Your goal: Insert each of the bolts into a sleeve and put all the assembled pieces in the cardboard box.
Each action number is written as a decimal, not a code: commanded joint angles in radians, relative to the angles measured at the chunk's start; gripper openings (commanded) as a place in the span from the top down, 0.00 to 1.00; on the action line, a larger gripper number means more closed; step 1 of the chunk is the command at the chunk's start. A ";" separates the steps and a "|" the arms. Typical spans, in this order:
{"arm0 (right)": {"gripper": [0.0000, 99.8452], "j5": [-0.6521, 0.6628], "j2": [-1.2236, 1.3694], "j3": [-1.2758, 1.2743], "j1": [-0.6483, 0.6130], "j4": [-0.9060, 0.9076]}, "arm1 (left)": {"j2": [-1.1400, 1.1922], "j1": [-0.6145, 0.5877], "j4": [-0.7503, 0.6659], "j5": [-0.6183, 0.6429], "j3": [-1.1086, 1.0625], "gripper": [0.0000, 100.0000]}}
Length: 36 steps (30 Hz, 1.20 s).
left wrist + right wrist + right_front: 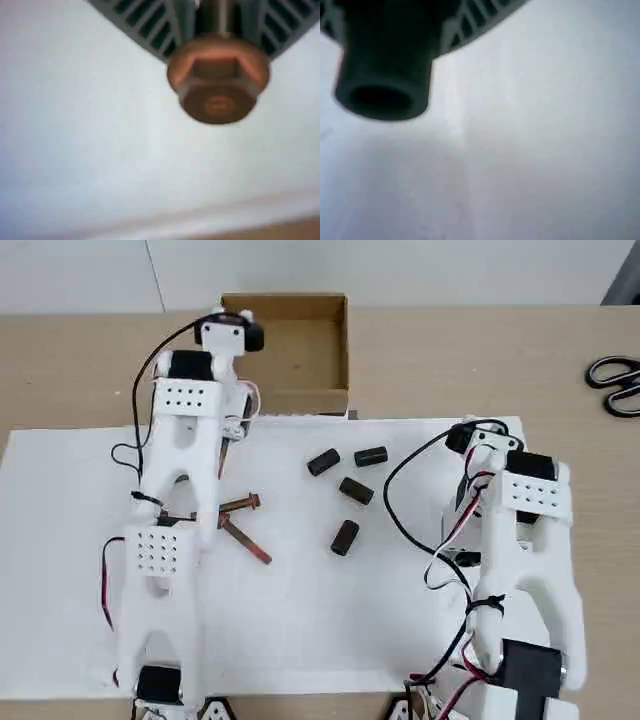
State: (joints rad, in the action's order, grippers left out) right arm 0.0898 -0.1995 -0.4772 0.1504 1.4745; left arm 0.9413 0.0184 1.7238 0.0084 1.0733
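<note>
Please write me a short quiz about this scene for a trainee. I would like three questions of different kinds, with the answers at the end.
1. Count: how many black cylindrical sleeves lie loose on the white paper sheet?
2. True or false: the right gripper is empty.
3. Multiple choice: the left gripper is shut on
A) a sleeve
B) a copper-coloured hex-head metal bolt
C) nothing

Key
1. Four.
2. False: it is shut on a fifth black sleeve.
3. B.
</note>
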 commanded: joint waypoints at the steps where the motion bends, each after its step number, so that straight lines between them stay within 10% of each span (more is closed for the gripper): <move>1: 0.99 0.006 -0.047 0.094 -0.039 0.102 | -0.029 -0.009 0.031 0.000 0.076 1.00; 25: 1.00 0.003 -0.515 0.114 -0.160 0.182 | -0.954 0.158 0.025 0.110 -0.800 1.00; 36: 1.00 -0.107 -0.789 -0.295 -0.280 -0.245 | -1.220 0.158 -0.362 0.393 -1.236 1.00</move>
State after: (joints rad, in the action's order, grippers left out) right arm 0.0437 -0.9053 -0.7073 -0.0736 1.3288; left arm -0.1726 0.1703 1.4860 0.3368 -0.0959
